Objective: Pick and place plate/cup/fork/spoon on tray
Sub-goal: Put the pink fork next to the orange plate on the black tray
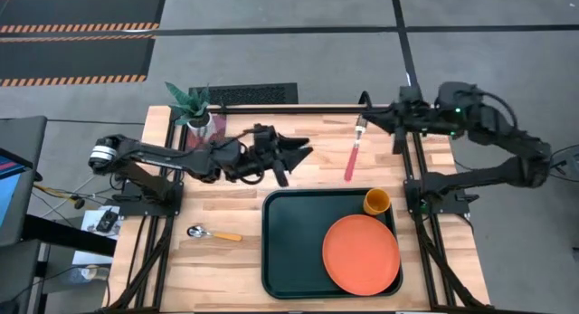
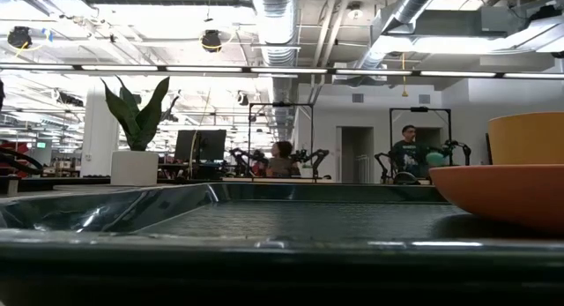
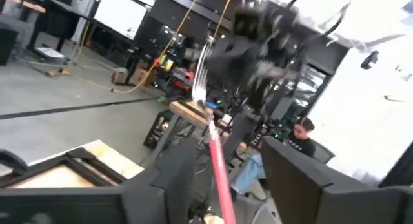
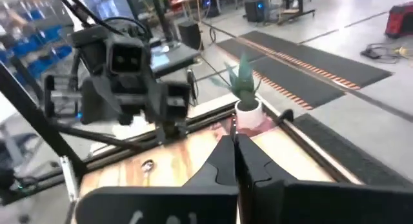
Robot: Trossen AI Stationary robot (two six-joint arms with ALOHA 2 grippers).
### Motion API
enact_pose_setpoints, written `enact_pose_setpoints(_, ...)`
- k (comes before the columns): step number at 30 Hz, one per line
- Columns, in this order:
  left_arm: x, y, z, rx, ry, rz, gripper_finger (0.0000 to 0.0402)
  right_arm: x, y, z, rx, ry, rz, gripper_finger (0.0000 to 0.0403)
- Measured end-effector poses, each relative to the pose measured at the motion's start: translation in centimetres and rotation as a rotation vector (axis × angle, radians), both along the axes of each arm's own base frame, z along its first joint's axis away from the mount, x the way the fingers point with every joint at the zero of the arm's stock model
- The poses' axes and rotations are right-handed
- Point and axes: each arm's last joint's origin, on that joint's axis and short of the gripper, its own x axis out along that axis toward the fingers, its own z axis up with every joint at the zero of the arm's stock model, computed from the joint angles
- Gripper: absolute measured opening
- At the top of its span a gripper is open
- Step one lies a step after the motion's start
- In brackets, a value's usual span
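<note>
The dark tray (image 1: 298, 251) lies at the table's near middle. The orange-red plate (image 1: 362, 253) lies on the tray's right half, and the orange-yellow cup (image 1: 377, 202) stands in its far right corner. Both also show in the low view, the plate (image 2: 511, 191) and the cup (image 2: 527, 137). The spoon (image 1: 213, 233) lies on the wood left of the tray. The fork (image 1: 353, 156) shows beyond the tray's far edge, tines toward the far edge. My left gripper (image 1: 297, 164) is open just left of it. In the left wrist view the fork (image 3: 216, 153) stands between the open fingers. My right gripper (image 4: 236, 161) is shut, close to the fork's tines (image 1: 360, 126).
A potted plant (image 1: 194, 110) stands at the table's far left corner. Bare wood lies left of the tray around the spoon and along the far edge. People sit in the room beyond the table (image 2: 407, 147).
</note>
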Motion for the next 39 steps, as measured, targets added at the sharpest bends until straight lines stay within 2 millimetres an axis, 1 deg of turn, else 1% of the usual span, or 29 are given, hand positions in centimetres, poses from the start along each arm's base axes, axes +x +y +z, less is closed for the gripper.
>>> enact_pose_setpoints(2,-1.2,0.1,1.2,-0.002,-0.021,0.002,0.0179,-0.1,0.0,-1.3,0.053,0.015,0.013,0.0001)
enact_pose_setpoints(4,-2.5,0.2,2.4,0.004,-0.046,0.014,0.0185,0.6,0.2,-3.5,0.121,0.058,0.051,0.0001)
enact_pose_setpoints(6,-3.5,0.3,3.5,0.014,-0.079,0.023,0.0186,2.1,0.7,-6.2,0.183,0.068,0.105,0.0001)
enact_pose_setpoints(8,-4.5,0.4,4.4,0.019,-0.104,0.027,0.0187,4.1,1.5,-9.2,0.230,0.030,0.159,0.0001)
enact_pose_setpoints(10,-5.3,0.5,5.0,0.026,-0.124,0.031,0.0187,5.7,2.5,-11.9,0.272,-0.007,0.202,0.0001)
enact_pose_setpoints(13,-6.2,0.6,5.5,0.028,-0.115,0.046,0.0187,7.6,3.4,-15.8,0.339,-0.013,0.229,0.0001)
enact_pose_setpoints(15,-6.6,0.7,5.6,0.023,-0.099,0.071,0.0187,8.7,4.1,-18.5,0.352,0.030,0.210,0.0001)
enact_pose_setpoints(16,-6.7,0.8,5.6,0.021,-0.094,0.082,0.0187,9.3,4.6,-19.5,0.352,0.043,0.215,0.0001)
enact_pose_setpoints(21,-6.8,1.0,5.5,-0.001,-0.071,0.141,0.0187,12.0,6.8,-23.1,0.346,0.091,0.270,0.0001)
enact_pose_setpoints(24,-6.8,1.0,5.5,-0.030,-0.081,0.135,0.0187,13.6,8.1,-24.7,0.378,0.048,0.301,0.0001)
enact_pose_setpoints(26,-6.8,1.0,5.5,-0.047,-0.086,0.131,0.0187,14.4,8.8,-25.7,0.404,0.039,0.319,0.0001)
enact_pose_setpoints(30,-6.8,0.9,5.5,-0.068,-0.097,0.107,0.0187,15.0,9.9,-28.3,0.409,0.082,0.250,0.0001)
enact_pose_setpoints(34,-6.8,0.8,5.5,-0.061,-0.098,0.069,0.0187,15.2,10.6,-29.6,0.427,0.097,0.169,0.0001)
enact_pose_setpoints(39,-6.8,0.7,5.5,-0.056,-0.098,0.045,0.0187,16.1,11.2,-30.7,0.452,0.110,0.157,0.0001)
